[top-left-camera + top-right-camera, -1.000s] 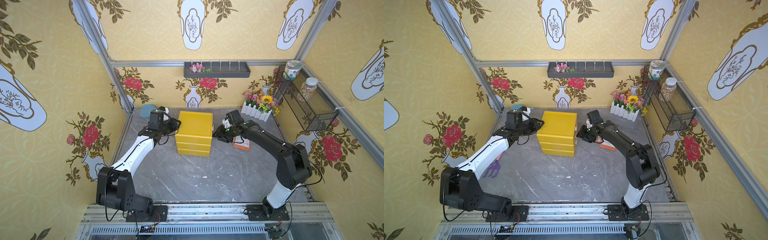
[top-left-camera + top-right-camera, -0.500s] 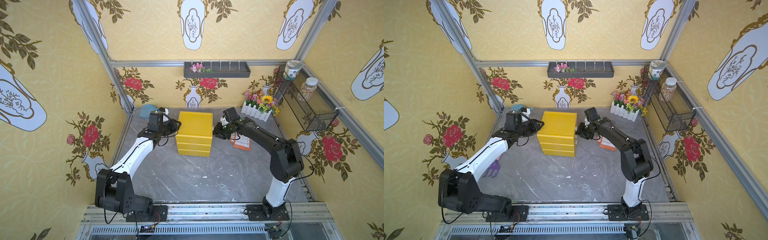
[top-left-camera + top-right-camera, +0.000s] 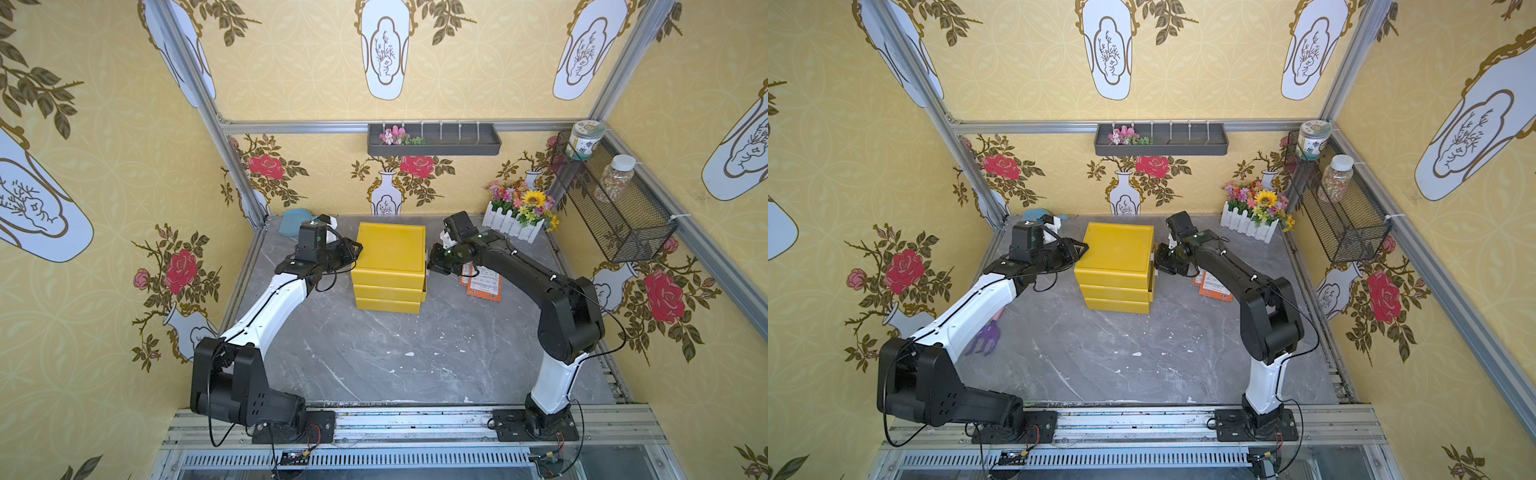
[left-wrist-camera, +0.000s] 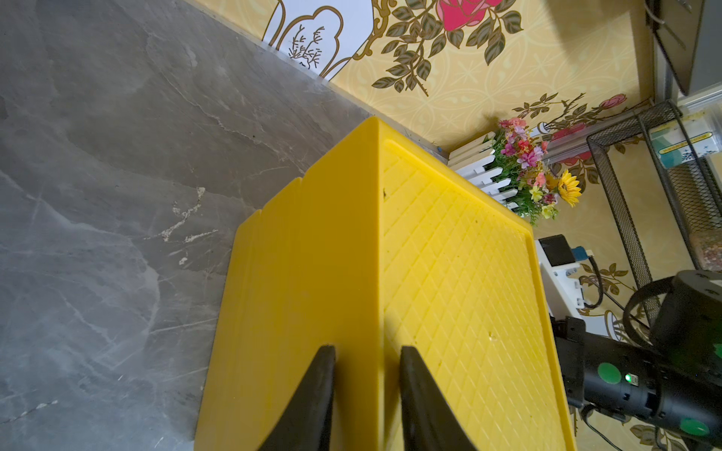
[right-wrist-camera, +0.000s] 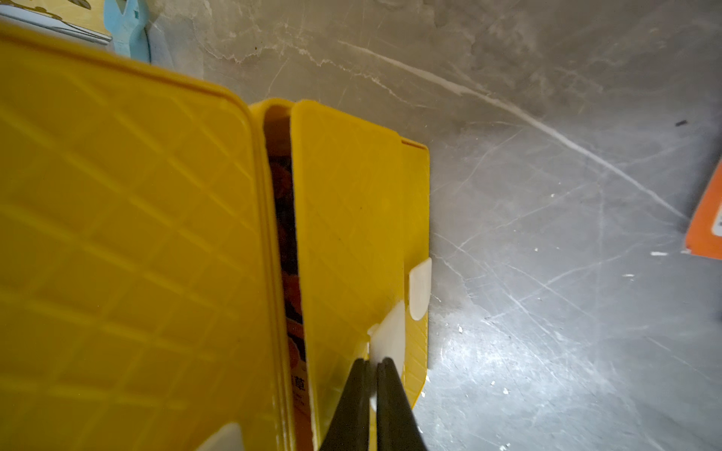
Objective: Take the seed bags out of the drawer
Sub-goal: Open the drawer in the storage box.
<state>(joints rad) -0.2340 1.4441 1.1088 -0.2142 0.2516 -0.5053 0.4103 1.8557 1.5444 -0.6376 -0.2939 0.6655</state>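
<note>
- The right gripper (image 5: 371,365) has its jaws clenched on the white handle (image 5: 388,336) of the middle drawer (image 5: 347,218) of a yellow drawer cabinet (image 3: 388,249).
- That drawer stands slightly pulled out. In the narrow gap just beside the jaws, orange-printed seed bags (image 5: 292,332) show inside it.
- More seed bags (image 3: 484,286), at least two and overlapping, lie flat on the grey surface (image 3: 374,353) behind the right jaws, partly under that arm and apart from the cabinet.
- The left gripper (image 4: 367,351) meets the cabinet's opposite side. Its jaws stand parted astride the top edge, one over the side wall and one over the ribbed top. Whether they press on it cannot be told.
</note>
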